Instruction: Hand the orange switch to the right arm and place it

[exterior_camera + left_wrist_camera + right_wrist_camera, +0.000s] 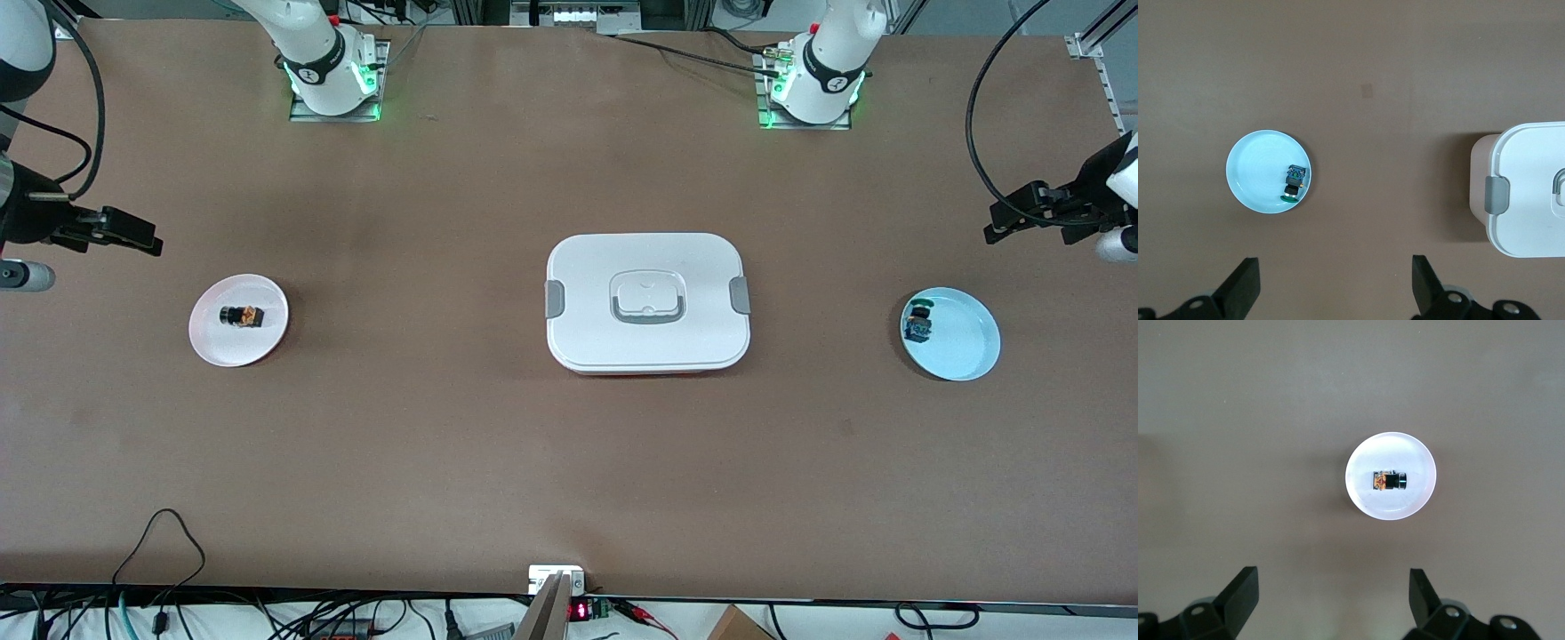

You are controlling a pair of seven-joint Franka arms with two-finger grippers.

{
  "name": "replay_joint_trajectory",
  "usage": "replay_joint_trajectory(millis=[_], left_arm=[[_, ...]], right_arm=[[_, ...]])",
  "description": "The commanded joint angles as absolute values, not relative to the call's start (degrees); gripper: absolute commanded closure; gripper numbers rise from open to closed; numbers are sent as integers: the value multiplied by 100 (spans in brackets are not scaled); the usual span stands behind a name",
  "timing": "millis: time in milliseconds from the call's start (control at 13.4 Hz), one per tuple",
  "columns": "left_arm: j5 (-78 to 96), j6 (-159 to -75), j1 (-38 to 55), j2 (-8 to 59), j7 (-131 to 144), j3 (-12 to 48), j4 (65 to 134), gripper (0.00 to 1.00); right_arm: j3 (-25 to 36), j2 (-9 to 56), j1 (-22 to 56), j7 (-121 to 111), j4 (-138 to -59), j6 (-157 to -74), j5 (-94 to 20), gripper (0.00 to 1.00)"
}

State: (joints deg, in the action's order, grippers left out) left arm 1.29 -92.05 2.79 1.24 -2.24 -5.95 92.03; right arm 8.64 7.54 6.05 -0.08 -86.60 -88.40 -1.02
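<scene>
The orange switch, a tiny black button with an orange-tan block, lies on its side on a pale pink plate toward the right arm's end of the table. My right gripper hangs open and empty above the bare table beside that plate, at the table's end. My left gripper is also open and empty, up over the left arm's end of the table, beside the light blue plate.
A white lidded box with grey clips sits in the middle of the table. The light blue plate holds a small switch with green and blue parts. Cables run along the table edge nearest the front camera.
</scene>
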Motion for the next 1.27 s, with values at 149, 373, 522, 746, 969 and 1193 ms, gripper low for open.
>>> replay_joint_trajectory(millis=[149, 373, 522, 746, 969, 1193], left_arm=[[255, -9105, 229, 193, -229, -580, 9035, 0], [255, -9097, 185, 193, -237, -580, 9035, 0], [246, -9097, 193, 193, -229, -545, 9035, 0], [167, -9097, 193, 193, -229, -527, 9035, 0], [158, -9097, 185, 202, -229, -536, 9026, 0], [158, -9088, 193, 202, -220, -545, 8947, 0]], right_arm=[[905, 466, 659, -9, -8912, -8947, -53, 0], [905, 387, 659, 9, -9104, -9192, -62, 0], [879, 395, 677, -79, -9062, -9167, -53, 0], [914, 360, 659, -114, -8939, -9106, -79, 0], [870, 360, 677, -114, -8903, -9035, -53, 0], [888, 360, 668, -368, -8895, -9000, -53, 0]])
